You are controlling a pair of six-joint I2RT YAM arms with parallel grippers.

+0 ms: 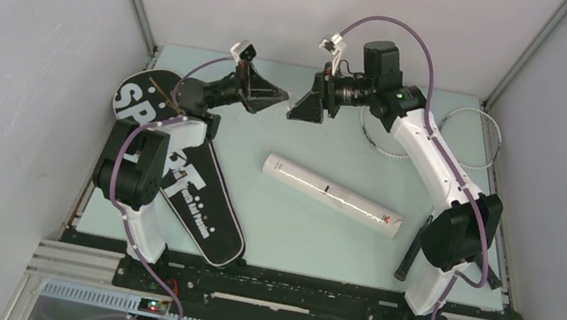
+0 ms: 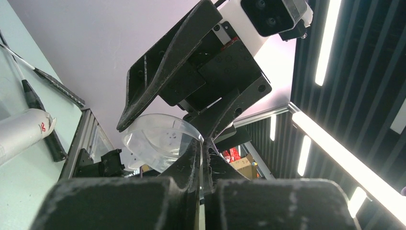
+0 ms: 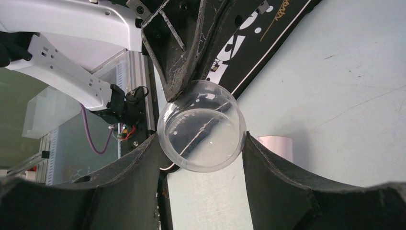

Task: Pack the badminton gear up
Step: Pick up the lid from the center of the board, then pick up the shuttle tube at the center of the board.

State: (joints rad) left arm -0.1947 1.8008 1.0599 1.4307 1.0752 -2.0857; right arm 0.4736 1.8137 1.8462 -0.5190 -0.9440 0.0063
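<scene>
Up in the middle of the top view the two arms meet nose to nose over the pale green tabletop (image 1: 292, 241), with a transparent round plastic cap (image 3: 202, 127) caught between them. The right tool (image 1: 303, 109) stands wide, one finger against each side of the cap, so it looks to be carrying it across its width. The left tool (image 1: 275, 97) is pinched shut on the cap's rim. It reads to me as a hand-over in mid-air. The long white tube (image 1: 333, 195) lies flat at the centre of the frame, below both tools. Its long axis runs from upper left down to lower right, and the upper-left end is the one nearer the cap. That end sits about midway between the arms, so either could reach it. The black racquet-shaped bag (image 1: 205, 208) lies at the lower left, partly under the left arm.
</scene>
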